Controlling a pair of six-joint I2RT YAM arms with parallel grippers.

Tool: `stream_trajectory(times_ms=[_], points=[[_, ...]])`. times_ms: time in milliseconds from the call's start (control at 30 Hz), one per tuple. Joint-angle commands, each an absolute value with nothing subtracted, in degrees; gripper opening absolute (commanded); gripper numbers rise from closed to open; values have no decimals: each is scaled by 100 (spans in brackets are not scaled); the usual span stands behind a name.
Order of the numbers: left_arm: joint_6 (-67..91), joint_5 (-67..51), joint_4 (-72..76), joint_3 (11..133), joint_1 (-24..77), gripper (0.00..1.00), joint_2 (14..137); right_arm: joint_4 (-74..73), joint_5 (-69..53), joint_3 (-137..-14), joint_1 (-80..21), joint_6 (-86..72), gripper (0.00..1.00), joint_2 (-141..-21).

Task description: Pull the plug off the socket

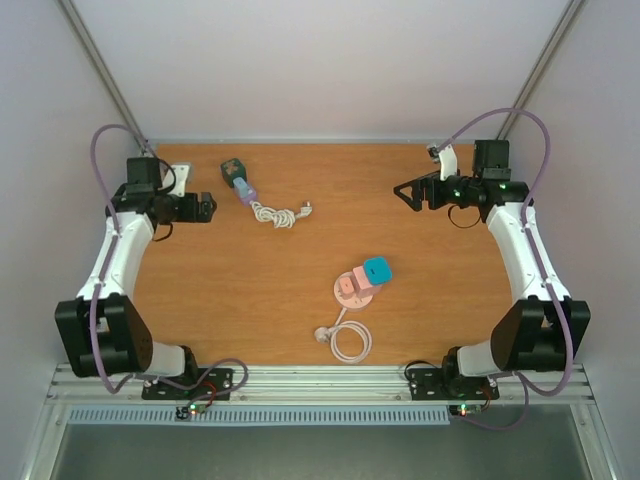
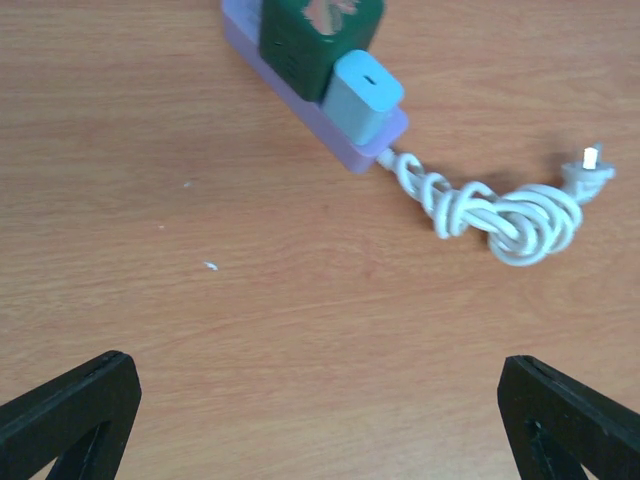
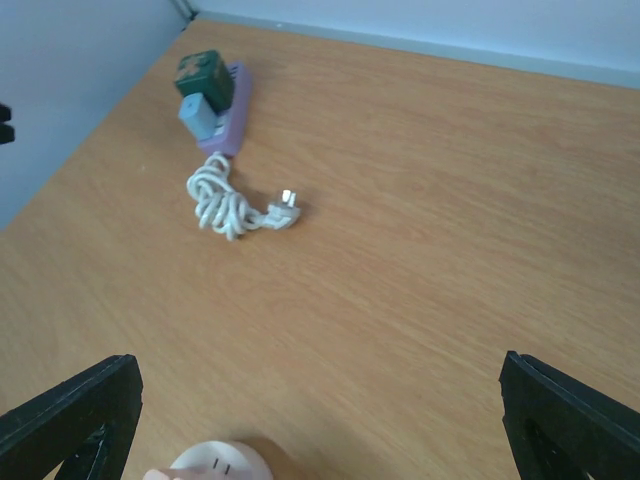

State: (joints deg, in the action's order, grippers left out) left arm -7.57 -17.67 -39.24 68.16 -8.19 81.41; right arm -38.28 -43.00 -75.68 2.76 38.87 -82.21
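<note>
Purple power strip (image 2: 300, 95) lies at the far left of the wood table (image 1: 450, 290). Two plugs are seated in it side by side: a green cube adapter (image 2: 310, 30) and a light-blue adapter (image 2: 362, 97), the blue one nearer the cord end. The strip's white cord (image 2: 500, 215) is knotted in a loose bundle just beside it, and its pronged end (image 2: 588, 170) lies bare on the table.

Second set sits near the table centre: a pink round socket (image 1: 352, 289) with a blue plug (image 1: 377, 269) on top. The plug looks seated, but the top view is too coarse to be sure. Its coiled white cable (image 1: 350, 340) lies just toward the near edge, flat on the wood.

Left gripper (image 1: 205, 207) hangs off the table at the far left, near the purple strip and not touching it. Its fingers (image 2: 70, 410) are spread wide with nothing between them, and the wrist view looks straight at the strip.

Right gripper (image 1: 405, 192) is at the far right, well apart from both sets. Its fingers (image 3: 80, 410) are also wide and hold nothing. The top of the round socket just shows at the bottom edge of that wrist view.
</note>
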Motion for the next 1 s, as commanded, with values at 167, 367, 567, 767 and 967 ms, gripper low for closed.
stream_trajectory(times_ms=[167, 367, 567, 767, 967], points=[[-1487, -2705, -3356, 6095, -303, 100, 7248, -4640, -4805, -7516, -2, 5456, 99, -7672], [-1979, -2877, -3274, 5826, 715, 100, 7025, -5277, -4897, -7487, -49, 6153, 99, -7511], [-2295, -2784, -3051, 5586, 1958, 100, 7149, -5581, -4858, -7264, -70, 6500, 99, -7257], [-2173, -2476, -2221, 5033, 3200, 100, 7223, -5634, -4549, -7042, -73, 6555, 99, -7075], [-1722, -2581, -1408, 4681, 3947, 98, 7579, -5624, -4396, -6903, -86, 6574, 99, -7017]])
